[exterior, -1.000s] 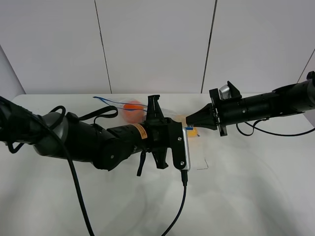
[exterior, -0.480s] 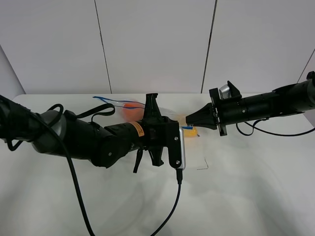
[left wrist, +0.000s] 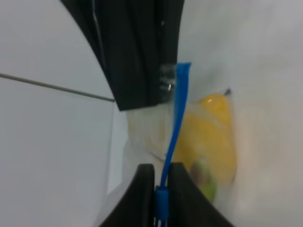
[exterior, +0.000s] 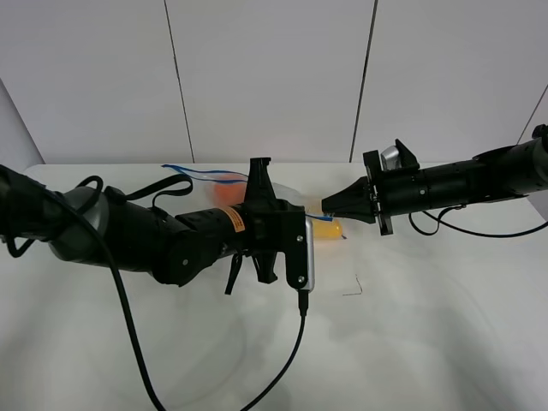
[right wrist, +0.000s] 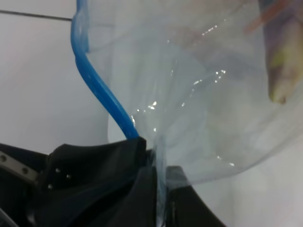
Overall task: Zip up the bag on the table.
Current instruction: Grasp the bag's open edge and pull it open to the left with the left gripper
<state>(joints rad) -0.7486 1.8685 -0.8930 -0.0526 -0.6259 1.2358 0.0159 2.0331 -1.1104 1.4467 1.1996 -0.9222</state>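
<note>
Left wrist view: the left gripper [left wrist: 161, 189] is clamped on the blue zipper strip [left wrist: 175, 127] of the bag [left wrist: 208, 142]; the right gripper [exterior: 327, 206] pinches its twelve-o'clock end, likely anchoring it taut.

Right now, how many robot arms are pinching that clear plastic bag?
2. The left arm's fingers pinch the blue zipper strip of the clear plastic bag; the right arm's fingers clamp that strip's end.

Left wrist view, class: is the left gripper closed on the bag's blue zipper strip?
Yes, the left gripper is shut on the blue zipper strip of the bag, pinching it.
</note>
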